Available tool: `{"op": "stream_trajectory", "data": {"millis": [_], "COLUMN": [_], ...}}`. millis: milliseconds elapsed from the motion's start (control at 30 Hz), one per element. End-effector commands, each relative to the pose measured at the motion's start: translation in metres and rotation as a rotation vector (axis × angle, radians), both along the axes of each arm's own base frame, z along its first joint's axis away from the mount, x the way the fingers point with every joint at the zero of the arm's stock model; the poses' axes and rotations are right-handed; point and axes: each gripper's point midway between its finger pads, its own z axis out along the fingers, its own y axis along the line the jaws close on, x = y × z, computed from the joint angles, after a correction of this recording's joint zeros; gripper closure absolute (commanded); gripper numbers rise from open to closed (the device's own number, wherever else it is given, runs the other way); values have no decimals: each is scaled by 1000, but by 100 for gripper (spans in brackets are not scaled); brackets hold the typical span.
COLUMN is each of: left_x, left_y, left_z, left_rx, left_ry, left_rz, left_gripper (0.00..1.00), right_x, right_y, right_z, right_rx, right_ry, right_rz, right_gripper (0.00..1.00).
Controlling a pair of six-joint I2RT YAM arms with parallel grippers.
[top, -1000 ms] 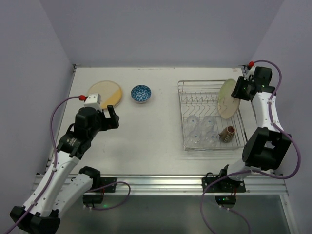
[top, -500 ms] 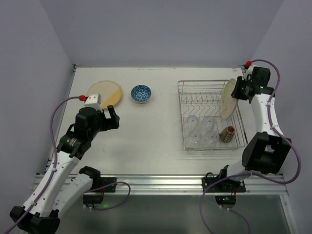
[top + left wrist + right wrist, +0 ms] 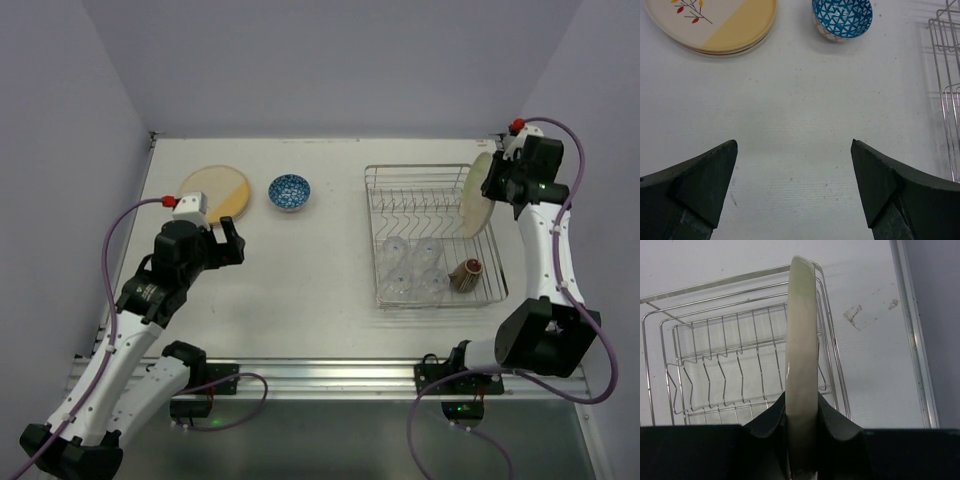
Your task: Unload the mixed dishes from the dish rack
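The silver wire dish rack (image 3: 385,210) stands at the right of the table; its tines show in the right wrist view (image 3: 715,375). My right gripper (image 3: 497,185) is shut on the rim of a cream plate (image 3: 474,195), held on edge above the rack's far right side; the right wrist view shows that plate (image 3: 801,340) edge-on between the fingers. Several clear glasses (image 3: 411,268) and a dark cup (image 3: 466,273) lie in the rack's near part. A cream plate (image 3: 218,190) and a blue-patterned bowl (image 3: 289,191) sit on the table at the far left. My left gripper (image 3: 226,244) is open above bare table.
The left wrist view shows the plate stack (image 3: 715,25), the blue bowl (image 3: 842,19) and the rack's edge (image 3: 949,90) ahead of the open fingers. Purple walls close the table on the left, back and right. A metal rail (image 3: 330,375) runs along the near edge.
My right gripper has lifted the cream plate up and toward the far right, turning it more edge-on. The left arm has not moved.
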Motion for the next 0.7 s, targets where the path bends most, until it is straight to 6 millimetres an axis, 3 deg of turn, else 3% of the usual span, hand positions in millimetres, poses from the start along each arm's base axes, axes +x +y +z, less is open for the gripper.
{"op": "stream_trajectory", "data": {"millis": [0,300,433,567,667], "left_x": [3,4,4,6,6], "left_y": [0,2,2,2,-2], "left_z": [11,11,12,15,16], "left_rx": [4,5,6,2,-13], "left_ry": [-57,-58,-60,-69,-71], "left_rz": [-4,9,12,12,-1], "left_gripper": [0,0,0,0,0], "right_x": [4,-17,-22,-28,-27], "right_y": [3,10,26,56,65], "right_z": [97,132,141,156,152], "right_rx": [-29,36,117,250,335], "right_ry": [-290,-380,-428,-509,-514], "right_rz": [-40,-98,-56,42,52], "right_gripper": [100,100,100,100,100]}}
